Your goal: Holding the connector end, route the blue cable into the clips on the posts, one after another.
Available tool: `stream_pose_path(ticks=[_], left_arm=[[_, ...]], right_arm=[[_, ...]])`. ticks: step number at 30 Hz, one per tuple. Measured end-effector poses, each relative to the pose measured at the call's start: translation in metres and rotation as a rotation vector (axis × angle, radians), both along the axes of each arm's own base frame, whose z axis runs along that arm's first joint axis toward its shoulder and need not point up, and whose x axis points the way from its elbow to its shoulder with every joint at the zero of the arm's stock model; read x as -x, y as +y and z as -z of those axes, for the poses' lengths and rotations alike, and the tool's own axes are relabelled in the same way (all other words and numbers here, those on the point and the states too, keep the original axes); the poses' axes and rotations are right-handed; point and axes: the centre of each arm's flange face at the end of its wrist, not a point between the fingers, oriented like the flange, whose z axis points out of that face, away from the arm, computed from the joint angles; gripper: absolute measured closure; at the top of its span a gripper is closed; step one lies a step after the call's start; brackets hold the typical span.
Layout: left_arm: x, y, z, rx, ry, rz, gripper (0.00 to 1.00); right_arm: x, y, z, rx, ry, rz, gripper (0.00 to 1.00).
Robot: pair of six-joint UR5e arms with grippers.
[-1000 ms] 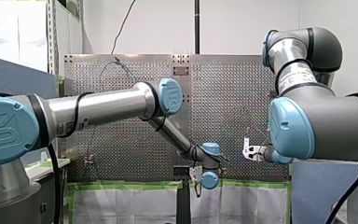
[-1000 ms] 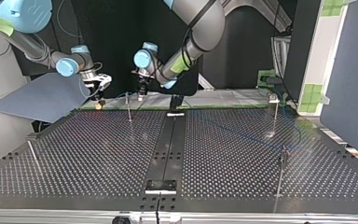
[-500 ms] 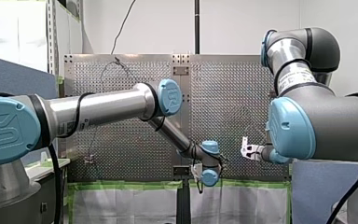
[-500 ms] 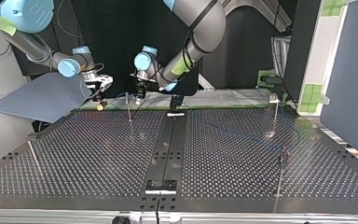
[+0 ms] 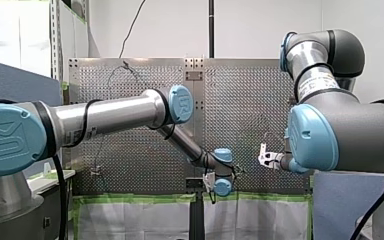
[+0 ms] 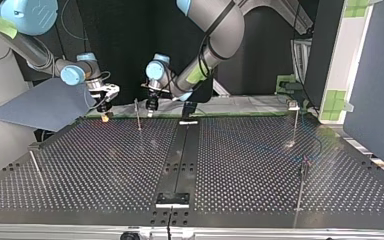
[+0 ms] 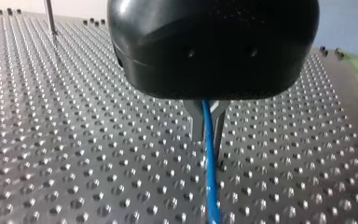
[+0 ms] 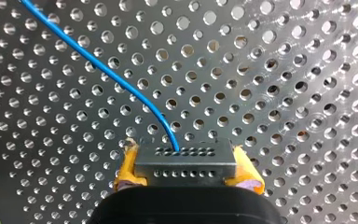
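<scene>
Here my right jaws pinch the connector (image 8: pixel 185 161), my left jaws the blue cable (image 7: pixel 209 154).

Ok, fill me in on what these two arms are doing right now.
My right gripper pinches the connector between its yellow pads, the blue cable leading out of it. My left gripper is closed around that cable further along, just above the perforated table. In the top view both grippers hang at the table's far edge, either side of a thin post.

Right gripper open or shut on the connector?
Shut. The right gripper has its yellow pads clamped on both ends of the connector; cable exits ahead.
</scene>
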Motion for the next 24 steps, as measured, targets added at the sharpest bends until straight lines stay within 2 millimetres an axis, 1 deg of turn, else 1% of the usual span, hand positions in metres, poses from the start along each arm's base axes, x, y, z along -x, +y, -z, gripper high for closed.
stream_pose_path(ticks=[8, 18, 24], left_arm=[[-0.011, 0.011, 0.0, 0.001, 0.0, -0.034, 0.98], [-0.018, 0.016, -0.001, 0.001, -0.001, -0.034, 0.98], [-0.027, 0.018, -0.006, 0.012, -0.014, -0.04, 0.98]], right_arm=[[0.001, -0.004, -0.002, 0.016, -0.024, 0.011, 1.0], [0.001, -0.007, -0.003, 0.031, -0.046, 0.015, 1.0], [0.004, -0.01, -0.002, 0.027, -0.066, 0.036, 1.0]])
